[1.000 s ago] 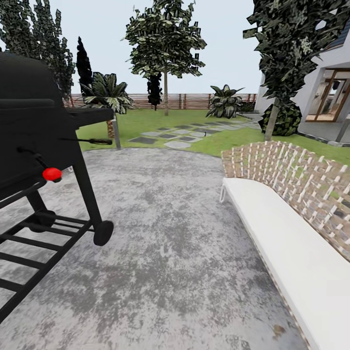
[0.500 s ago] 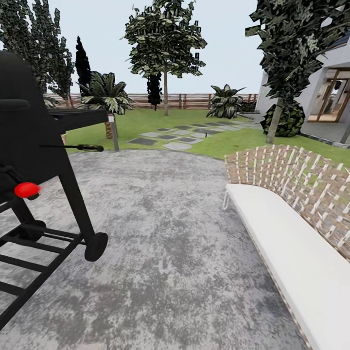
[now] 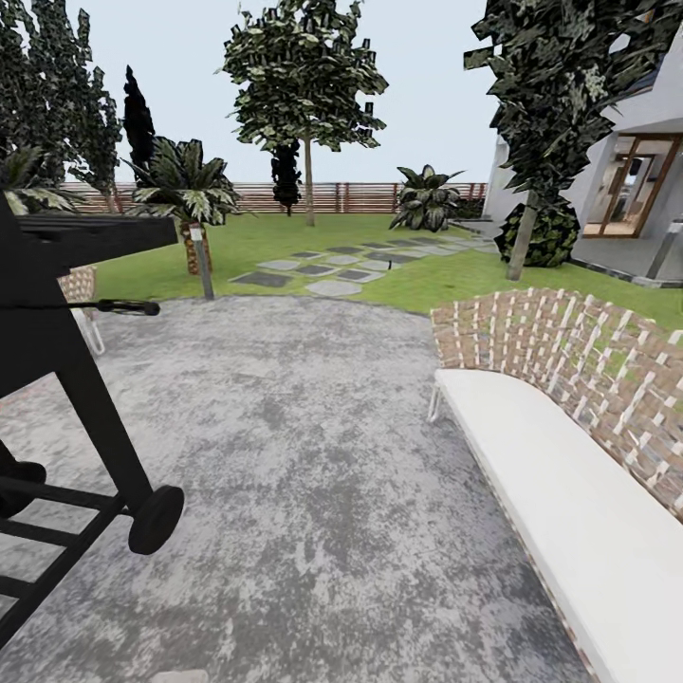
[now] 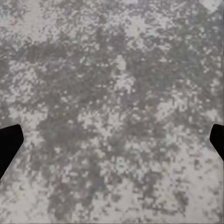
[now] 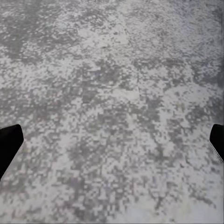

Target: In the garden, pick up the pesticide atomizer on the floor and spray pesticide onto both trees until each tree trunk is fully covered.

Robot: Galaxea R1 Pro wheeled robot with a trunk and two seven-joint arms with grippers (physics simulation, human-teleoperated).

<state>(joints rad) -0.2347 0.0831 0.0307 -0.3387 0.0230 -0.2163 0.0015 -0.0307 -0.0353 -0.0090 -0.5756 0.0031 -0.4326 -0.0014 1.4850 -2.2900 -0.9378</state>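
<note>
Paving [image 3: 332,474] underfoot, black grill [image 3: 57,379] left, white bench [image 3: 569,493] right, both grippers' fingers spread apart, empty

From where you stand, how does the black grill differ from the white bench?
The grill is black, stands tall on thin legs with a wheel, and sits at the left. The bench is white-cushioned with a woven lattice back, low and long, at the right. Both rest on the grey stone paving.

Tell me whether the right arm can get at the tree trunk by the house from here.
Probably not. The tree trunk stands far off across the paving and lawn, and the right gripper hangs open over bare paving. The base likely has to drive closer first.
</note>
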